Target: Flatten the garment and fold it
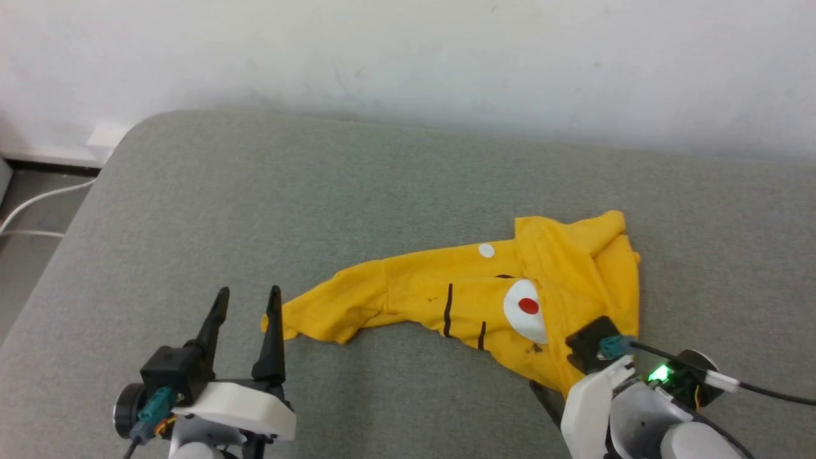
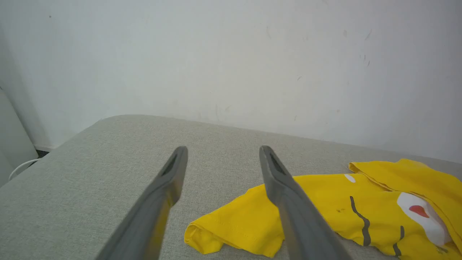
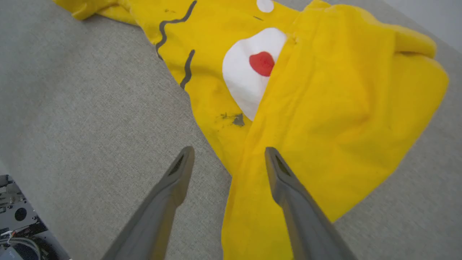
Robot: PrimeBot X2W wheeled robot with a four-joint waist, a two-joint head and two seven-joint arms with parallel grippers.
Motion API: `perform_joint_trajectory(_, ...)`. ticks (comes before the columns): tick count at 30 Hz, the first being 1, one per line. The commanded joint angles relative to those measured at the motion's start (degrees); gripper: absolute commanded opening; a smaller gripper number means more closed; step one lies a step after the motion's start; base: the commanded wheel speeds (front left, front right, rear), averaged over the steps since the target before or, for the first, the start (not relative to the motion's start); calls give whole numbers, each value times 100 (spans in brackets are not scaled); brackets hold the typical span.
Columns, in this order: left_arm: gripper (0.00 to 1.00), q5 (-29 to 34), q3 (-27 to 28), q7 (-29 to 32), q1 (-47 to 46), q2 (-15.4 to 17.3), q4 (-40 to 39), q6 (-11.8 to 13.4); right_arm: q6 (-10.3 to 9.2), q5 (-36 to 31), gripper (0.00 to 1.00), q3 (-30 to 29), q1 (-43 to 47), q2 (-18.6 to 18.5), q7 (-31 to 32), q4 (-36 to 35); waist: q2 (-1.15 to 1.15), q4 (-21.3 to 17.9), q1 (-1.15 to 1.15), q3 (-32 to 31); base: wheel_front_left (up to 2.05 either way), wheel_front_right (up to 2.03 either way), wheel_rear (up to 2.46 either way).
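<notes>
Garment runs left to right, crumpled: narrow end just beside the open, empty left gripper, bunched end seemingly beneath the open right gripper.

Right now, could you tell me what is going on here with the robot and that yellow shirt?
The robot is working on a mustard-yellow T-shirt lying crumpled on a grey cushion, one side flopped over its printed front. Neither arm holds it: the left gripper stands open beside the shirt's sleeve end, and the right gripper is open with its fingers spread over the near edge. The shirt is not yet flattened or folded.
</notes>
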Motion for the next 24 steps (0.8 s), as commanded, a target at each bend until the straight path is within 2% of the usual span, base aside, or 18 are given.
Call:
perform_joint_trajectory(1,100,66,16,-25,-33,-69,-19,-49,-9,-21,100,100,-160,-39,99,183,-1,184,0,81,0,0,0)
perform_joint_trajectory(8,100,204,49,-26,-35,-351,134,-208,-9,-141,100,377,-602,-64,449,1343,-1,465,0,249,0,0,0)
perform_joint_trajectory(9,100,225,64,-26,-43,-374,161,-232,-9,-161,93,400,-626,-79,493,1479,-1,482,0,265,0,0,0)
perform_joint_trajectory(10,100,245,80,-26,-52,-396,185,-255,-9,-182,6,424,-642,-103,522,1589,-1,491,0,278,0,0,0)
perform_joint_trajectory(11,100,264,96,-26,-55,-417,211,-275,-9,-192,0,436,-648,-126,536,1666,-1,489,0,287,0,0,0)
perform_joint_trajectory(17,100,366,238,-27,-27,-517,310,-354,-9,43,0,277,-488,-332,591,1470,-1,227,0,238,0,0,0)
perform_joint_trajectory(20,100,416,312,-27,-11,-541,328,-391,-9,247,0,-26,-219,-583,781,961,-1,15,0,157,0,0,0)
perform_joint_trajectory(24,100,467,385,-27,-1,-534,370,-475,-9,376,0,-765,315,-1059,1328,52,-1,-266,0,63,0,0,0)
